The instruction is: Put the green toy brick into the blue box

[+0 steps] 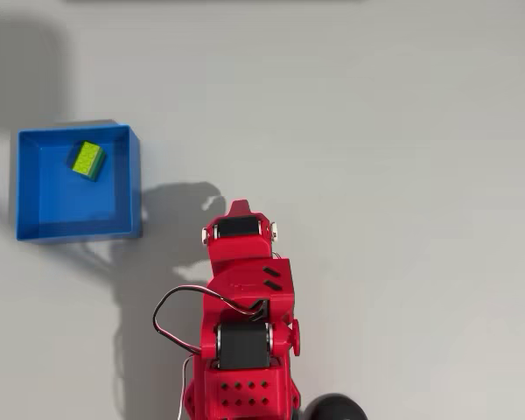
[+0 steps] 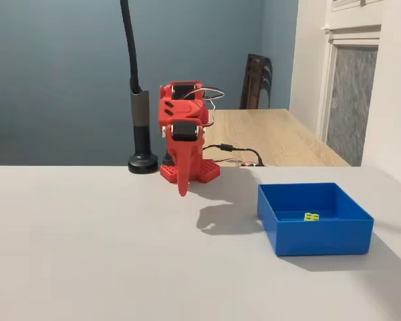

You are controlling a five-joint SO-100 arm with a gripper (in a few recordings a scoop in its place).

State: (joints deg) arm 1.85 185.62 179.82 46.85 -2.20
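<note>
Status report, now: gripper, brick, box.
Gripper shut, empty, folded back near the arm's base, pointing down. Green toy brick lies inside the blue box, upper part in the overhead view. Nothing in the way.

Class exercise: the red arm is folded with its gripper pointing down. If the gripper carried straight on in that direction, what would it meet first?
Probably the bare table. In the fixed view the gripper points down at a slant, well clear of the blue box holding the green toy brick.

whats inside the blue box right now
The green toy brick lies on the floor of the blue box, near one wall. In the fixed view the near wall covers part of the floor.
</note>
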